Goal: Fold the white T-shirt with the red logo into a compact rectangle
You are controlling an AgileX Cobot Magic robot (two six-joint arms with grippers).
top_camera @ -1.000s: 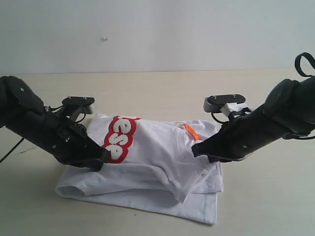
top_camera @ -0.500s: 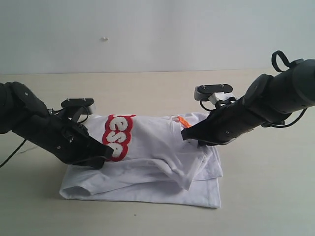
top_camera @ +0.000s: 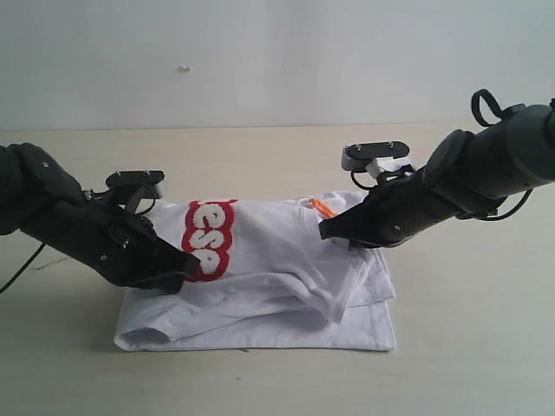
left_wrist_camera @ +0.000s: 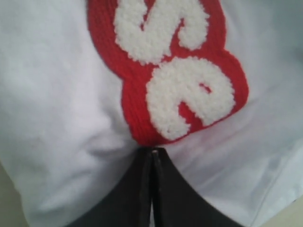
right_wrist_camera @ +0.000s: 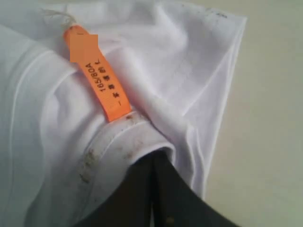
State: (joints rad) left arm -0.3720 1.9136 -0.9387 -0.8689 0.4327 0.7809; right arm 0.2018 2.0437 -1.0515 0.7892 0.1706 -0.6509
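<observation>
1. While both arms lean in from either side, a plain pale wall (top_camera: 277, 61) fills the back of the room.
2. Below it runs a light beige table (top_camera: 468, 347), smooth and matte, right across the view.
3. And in the middle of that table is the white T-shirt (top_camera: 269, 260), partly folded into a rough rectangle. Its long axis runs side to side in the exterior view, with the neck end toward the right arm. The bottom layer lies flat on the table. The top layer lies on it between the two grippers, in loose folds toward the near right.
4. Over to the left gripper (top_camera: 189, 263): it's down on the left part of the shirt, jaws pressed together, resting on the cloth right at the end of the red logo (top_camera: 211, 238).
5. The right gripper (top_camera: 325, 230) has its jaws tight together too, resting against the ribbed collar (right_wrist_camera: 109, 142), which shows small brownish specks.
6. That logo band runs near to far, crosswise to the shirt's long axis. The fuzzy white letters "ese" show from outside.
7. Smallest of all is the orange tag (right_wrist_camera: 97, 75), lying by the collar just beside the right gripper's tip and printed with small dark characters.
</observation>
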